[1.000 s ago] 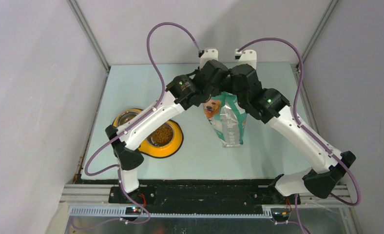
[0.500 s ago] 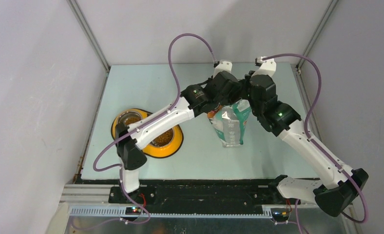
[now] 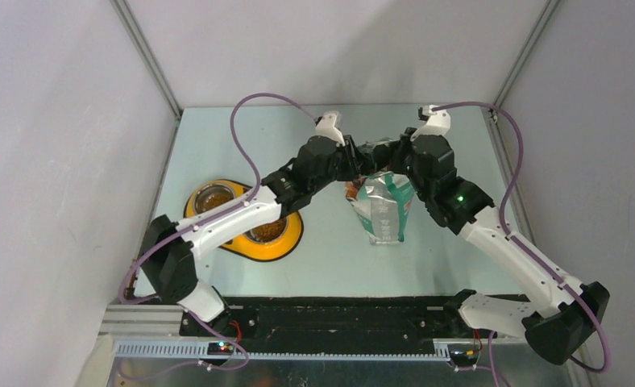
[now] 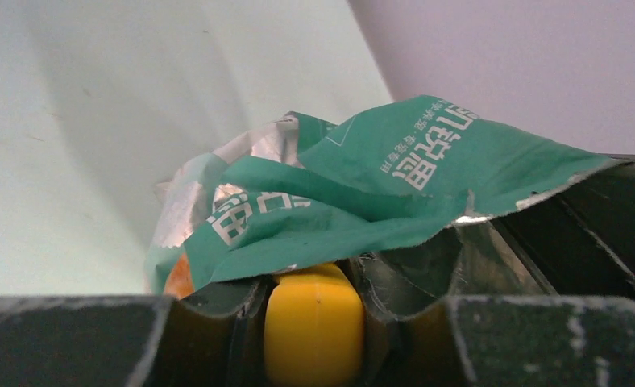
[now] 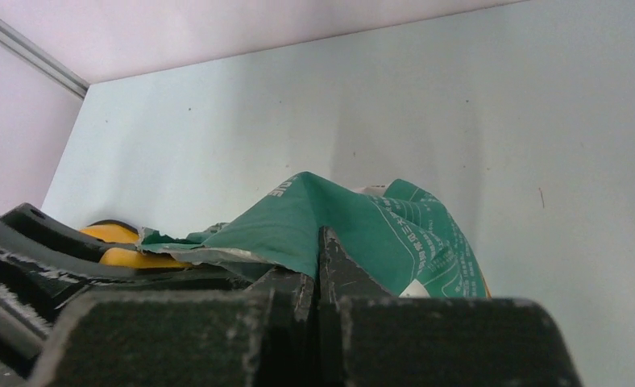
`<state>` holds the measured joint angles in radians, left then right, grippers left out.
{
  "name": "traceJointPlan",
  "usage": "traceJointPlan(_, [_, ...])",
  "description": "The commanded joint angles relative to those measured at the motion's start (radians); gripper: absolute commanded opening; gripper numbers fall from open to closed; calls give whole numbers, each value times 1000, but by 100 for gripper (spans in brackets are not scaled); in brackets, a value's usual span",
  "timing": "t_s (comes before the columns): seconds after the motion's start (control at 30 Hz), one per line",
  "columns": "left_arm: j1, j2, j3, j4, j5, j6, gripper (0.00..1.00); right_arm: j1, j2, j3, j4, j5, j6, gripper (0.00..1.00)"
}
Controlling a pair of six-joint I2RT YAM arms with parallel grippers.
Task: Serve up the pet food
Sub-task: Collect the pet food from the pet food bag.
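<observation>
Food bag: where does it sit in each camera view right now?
Top external: bag mid-table, its top between both wrists.
Left wrist: bag, crumpled top across the centre, above the yellow scoop handle.
Right wrist: bag fold low centre, pinched by the right gripper.
Shared landmark: the pale green table.

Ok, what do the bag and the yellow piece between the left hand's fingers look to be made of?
The bag looks like thin plastic film, probably with a foil lining: printed green outside, silvery inside at its ragged edge, sharply crumpled. The yellow piece looks like smooth moulded plastic: even colour, soft sheen, rounded form.
</observation>
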<state>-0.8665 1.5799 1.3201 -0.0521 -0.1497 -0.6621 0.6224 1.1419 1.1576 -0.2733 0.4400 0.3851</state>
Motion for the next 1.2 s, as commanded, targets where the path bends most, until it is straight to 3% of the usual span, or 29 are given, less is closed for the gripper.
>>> traceJointPlan(0.0, [-7,-101,-101,102,207,-291,0,-61,-100,5,8,160,-4,0])
traceJointPlan(0.27, [-7,-249,-180,150,102,-347,0,-62,-138,5,18,123,-48,0])
traceJointPlan(0.63, [-11,-381,-171,24,-49,-324,0,-61,-180,36,28,41,-148,0])
traceJointPlan(0.97, [-11,-452,-191,5,-179,-377,0,-61,-161,216,-66,-72,-488,0])
traceJointPlan(1.17, [-13,-471,-218,32,-229,-435,0,-61,-113,352,-195,-115,-498,0])
